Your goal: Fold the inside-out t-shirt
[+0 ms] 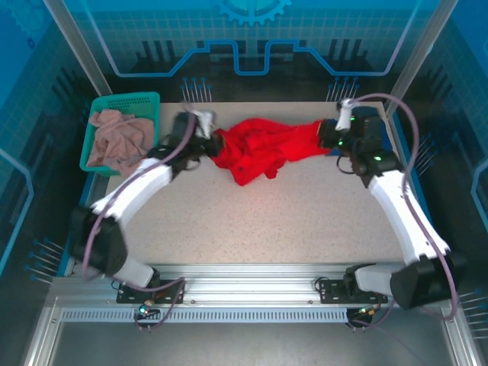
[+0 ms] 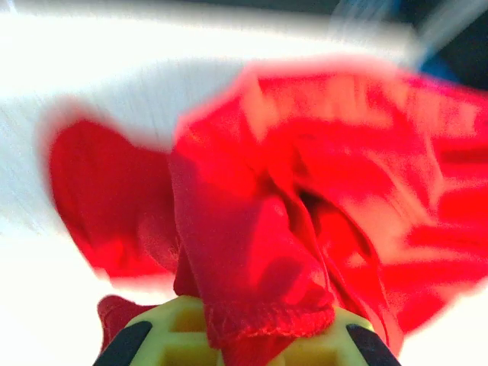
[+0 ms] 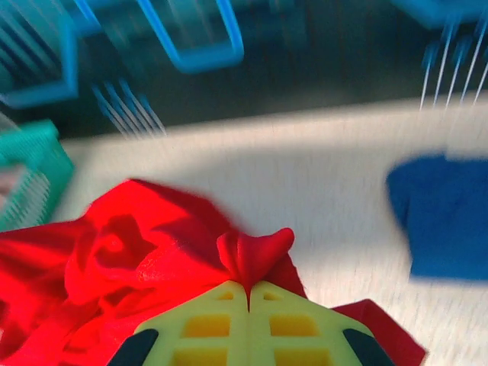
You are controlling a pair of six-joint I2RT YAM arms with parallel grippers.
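My left hand (image 1: 204, 128) and right hand (image 1: 334, 136) are each pinched shut on an opposite end of the t-shirt (image 1: 259, 149), bunched in the air over the upper centre of the bench (image 1: 305, 206), likely to stretch it flat for folding.

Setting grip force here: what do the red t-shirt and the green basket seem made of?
The red t-shirt looks like soft matte knit cloth: it bunches in folds and has a stitched hem. The green basket looks like moulded plastic, probably, from its slotted walls and even colour.
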